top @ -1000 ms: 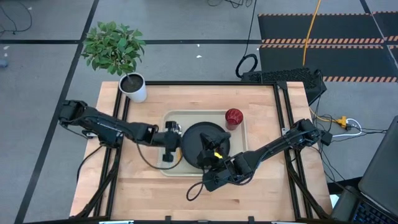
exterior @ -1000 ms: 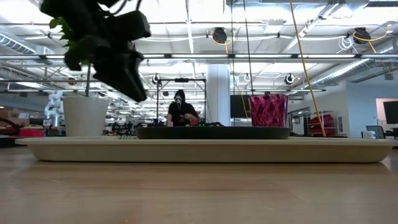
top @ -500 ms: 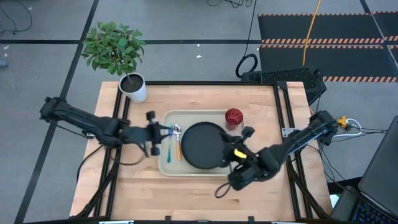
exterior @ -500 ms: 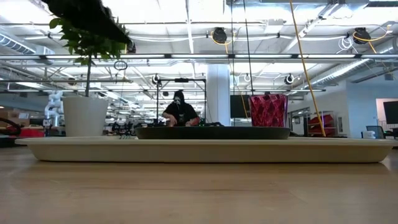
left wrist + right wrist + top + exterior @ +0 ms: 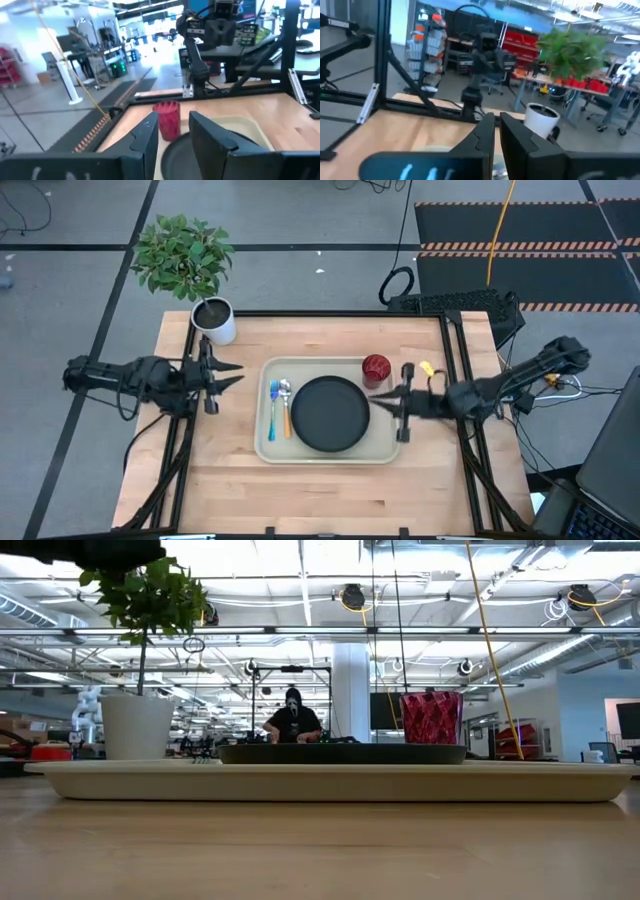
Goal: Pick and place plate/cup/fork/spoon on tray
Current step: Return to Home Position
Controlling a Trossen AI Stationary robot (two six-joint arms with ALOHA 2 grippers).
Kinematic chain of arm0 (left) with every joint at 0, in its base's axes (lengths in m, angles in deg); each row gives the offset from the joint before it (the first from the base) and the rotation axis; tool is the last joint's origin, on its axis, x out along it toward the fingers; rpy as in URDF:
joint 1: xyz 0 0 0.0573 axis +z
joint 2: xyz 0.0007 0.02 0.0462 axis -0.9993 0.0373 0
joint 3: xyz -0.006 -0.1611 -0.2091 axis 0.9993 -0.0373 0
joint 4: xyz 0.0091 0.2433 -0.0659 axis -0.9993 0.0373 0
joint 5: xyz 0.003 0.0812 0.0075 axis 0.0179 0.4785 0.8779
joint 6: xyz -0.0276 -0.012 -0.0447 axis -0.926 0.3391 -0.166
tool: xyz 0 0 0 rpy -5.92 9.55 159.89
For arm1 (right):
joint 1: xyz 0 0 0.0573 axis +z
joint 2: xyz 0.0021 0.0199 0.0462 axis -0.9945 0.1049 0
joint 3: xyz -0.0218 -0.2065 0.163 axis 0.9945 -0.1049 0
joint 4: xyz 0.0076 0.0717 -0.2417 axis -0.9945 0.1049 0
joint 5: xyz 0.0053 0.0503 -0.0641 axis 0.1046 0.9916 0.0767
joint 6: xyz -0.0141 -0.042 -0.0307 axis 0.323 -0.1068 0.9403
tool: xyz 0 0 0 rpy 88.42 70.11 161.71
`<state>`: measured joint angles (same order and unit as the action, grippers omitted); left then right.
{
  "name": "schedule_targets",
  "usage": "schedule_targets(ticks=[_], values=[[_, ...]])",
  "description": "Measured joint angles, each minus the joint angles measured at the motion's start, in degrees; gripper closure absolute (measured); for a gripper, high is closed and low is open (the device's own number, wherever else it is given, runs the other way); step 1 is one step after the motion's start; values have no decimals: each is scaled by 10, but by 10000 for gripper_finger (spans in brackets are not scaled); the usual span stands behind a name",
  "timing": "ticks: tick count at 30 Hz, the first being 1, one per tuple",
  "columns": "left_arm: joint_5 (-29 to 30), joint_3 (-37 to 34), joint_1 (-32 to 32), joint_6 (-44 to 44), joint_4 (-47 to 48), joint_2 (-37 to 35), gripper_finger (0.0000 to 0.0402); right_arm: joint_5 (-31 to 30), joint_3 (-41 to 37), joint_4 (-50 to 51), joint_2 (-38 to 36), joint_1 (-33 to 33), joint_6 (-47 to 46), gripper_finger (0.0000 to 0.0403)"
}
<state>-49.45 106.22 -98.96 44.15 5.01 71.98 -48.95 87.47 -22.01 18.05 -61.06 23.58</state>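
The tray (image 5: 385,452), carrying plate (image 5: 330,413), cup (image 5: 376,367), fork (image 5: 273,409) and spoon (image 5: 286,406), lies between the parted, empty left gripper (image 5: 228,373) and nearly closed, empty right gripper (image 5: 379,399); from table height the cutlery hides behind its rim.

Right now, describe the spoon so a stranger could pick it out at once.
Find the beige tray in the middle of the table. Along its left edge, beside the black plate, lie two utensils. The spoon is nearer the plate, orange-handled with a shiny metal bowl; the fork is blue-handled.
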Motion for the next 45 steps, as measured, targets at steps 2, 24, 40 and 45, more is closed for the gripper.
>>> schedule_targets(ticks=[2,24,40,45], values=[[-26,-10,21,-12,10,-15,289,44,-48,-26,-43,-35,8,383],[-210,-101,218,-116,76,-76,289,329,-328,-131,-169,-237,-155,382],[-237,-125,192,-178,139,-195,289,327,-370,-36,-331,-237,-175,383],[-233,-189,167,-187,49,-195,289,326,-371,-30,-332,-237,-184,383]])
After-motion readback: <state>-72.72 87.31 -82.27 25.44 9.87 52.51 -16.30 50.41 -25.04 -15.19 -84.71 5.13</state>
